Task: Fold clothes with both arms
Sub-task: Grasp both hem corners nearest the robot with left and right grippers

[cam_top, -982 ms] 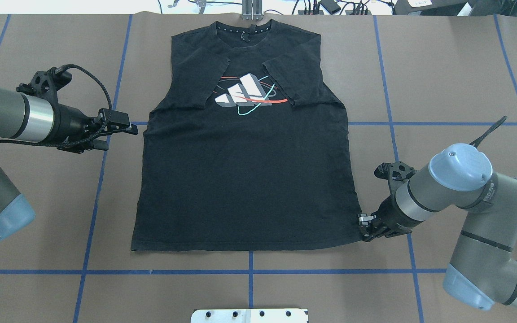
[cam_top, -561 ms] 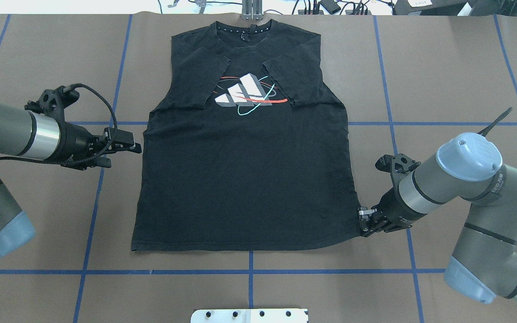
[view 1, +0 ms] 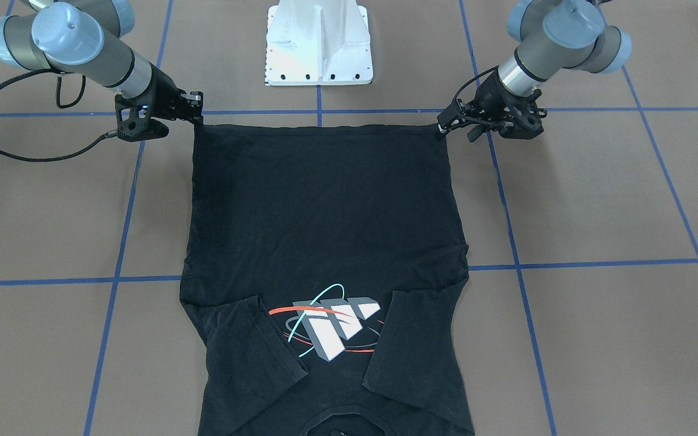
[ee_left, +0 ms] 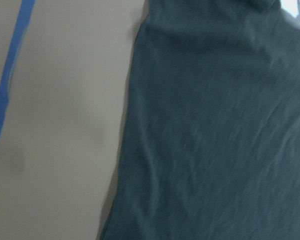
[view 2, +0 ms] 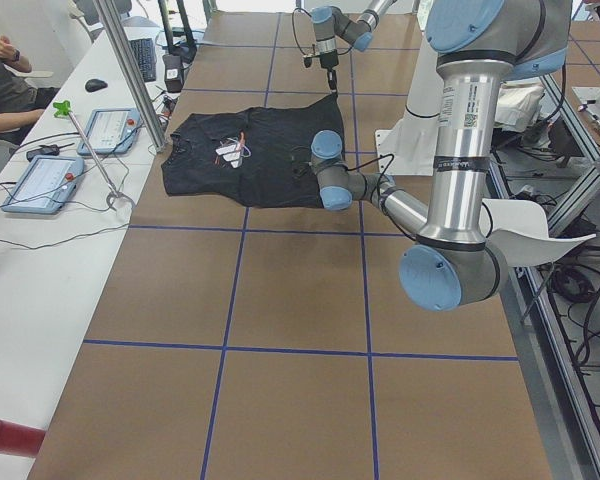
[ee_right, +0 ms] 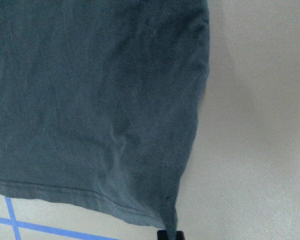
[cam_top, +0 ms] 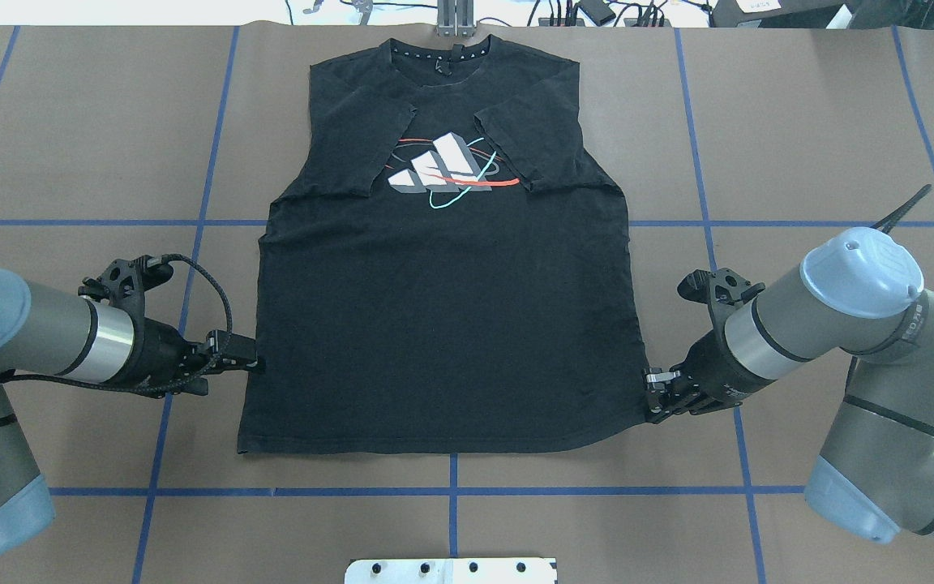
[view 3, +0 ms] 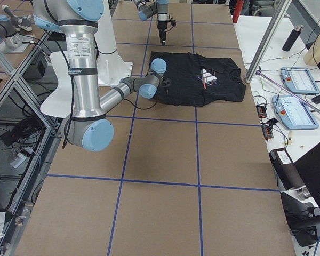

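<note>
Your right fingers (ee_right: 169,235) pinch the shirt (cam_top: 443,324) corner, left fingers' (cam_top: 250,365) grip unclear: lift early and the fold may skew.

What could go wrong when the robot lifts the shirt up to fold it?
1. The right gripper pinches only the very tip of the T-shirt at its bottom corner, so the cloth might slip out when lifted.
2. The left gripper sits at the side edge, seemingly higher up than the other corner in the overhead view. Grabbing there could make a crooked fold.
3. The sleeves lie loosely folded over the chest, so they might flop open.
</note>
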### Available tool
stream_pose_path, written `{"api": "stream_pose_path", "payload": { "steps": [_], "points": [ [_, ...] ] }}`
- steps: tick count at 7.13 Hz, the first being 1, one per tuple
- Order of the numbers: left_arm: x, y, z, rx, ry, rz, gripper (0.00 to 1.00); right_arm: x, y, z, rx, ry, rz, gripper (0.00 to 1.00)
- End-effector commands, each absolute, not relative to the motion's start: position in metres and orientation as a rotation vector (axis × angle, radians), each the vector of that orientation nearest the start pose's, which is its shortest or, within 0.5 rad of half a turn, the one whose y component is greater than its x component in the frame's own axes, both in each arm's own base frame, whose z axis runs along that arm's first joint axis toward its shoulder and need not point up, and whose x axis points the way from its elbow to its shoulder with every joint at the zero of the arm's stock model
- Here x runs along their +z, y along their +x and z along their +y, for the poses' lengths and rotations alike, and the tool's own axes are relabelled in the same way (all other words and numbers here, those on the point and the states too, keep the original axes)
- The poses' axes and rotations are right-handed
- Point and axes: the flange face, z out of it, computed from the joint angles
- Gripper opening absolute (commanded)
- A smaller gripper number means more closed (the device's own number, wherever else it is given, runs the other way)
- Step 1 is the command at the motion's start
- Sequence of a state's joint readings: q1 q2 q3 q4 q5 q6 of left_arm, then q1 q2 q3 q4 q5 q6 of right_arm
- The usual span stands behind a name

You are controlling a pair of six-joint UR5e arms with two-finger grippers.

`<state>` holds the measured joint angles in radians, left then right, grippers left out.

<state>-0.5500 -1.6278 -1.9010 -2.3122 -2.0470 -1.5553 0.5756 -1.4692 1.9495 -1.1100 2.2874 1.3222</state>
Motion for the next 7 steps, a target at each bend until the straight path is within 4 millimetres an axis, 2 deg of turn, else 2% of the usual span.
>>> {"api": "stream_pose_path", "payload": {
  "steps": [1,3,4,7],
  "points": [
    [0.402,0.407,-0.314,-0.169,-0.15,1.144,1.0,0.365,-0.388,-0.336,-0.045,-0.248,-1.091,0.0],
    [0.405,0.42,-0.301,-0.149,-0.176,1.118,1.0,0.364,-0.385,-0.337,-0.044,-0.25,-1.095,0.0],
    [0.406,0.432,-0.286,-0.118,-0.198,1.106,1.0,0.364,-0.385,-0.338,-0.043,-0.25,-1.095,0.0],
    [0.414,0.439,-0.287,-0.125,-0.192,1.09,0.99,0.363,-0.382,-0.339,-0.043,-0.255,-1.1,0.0]
  ]
}}
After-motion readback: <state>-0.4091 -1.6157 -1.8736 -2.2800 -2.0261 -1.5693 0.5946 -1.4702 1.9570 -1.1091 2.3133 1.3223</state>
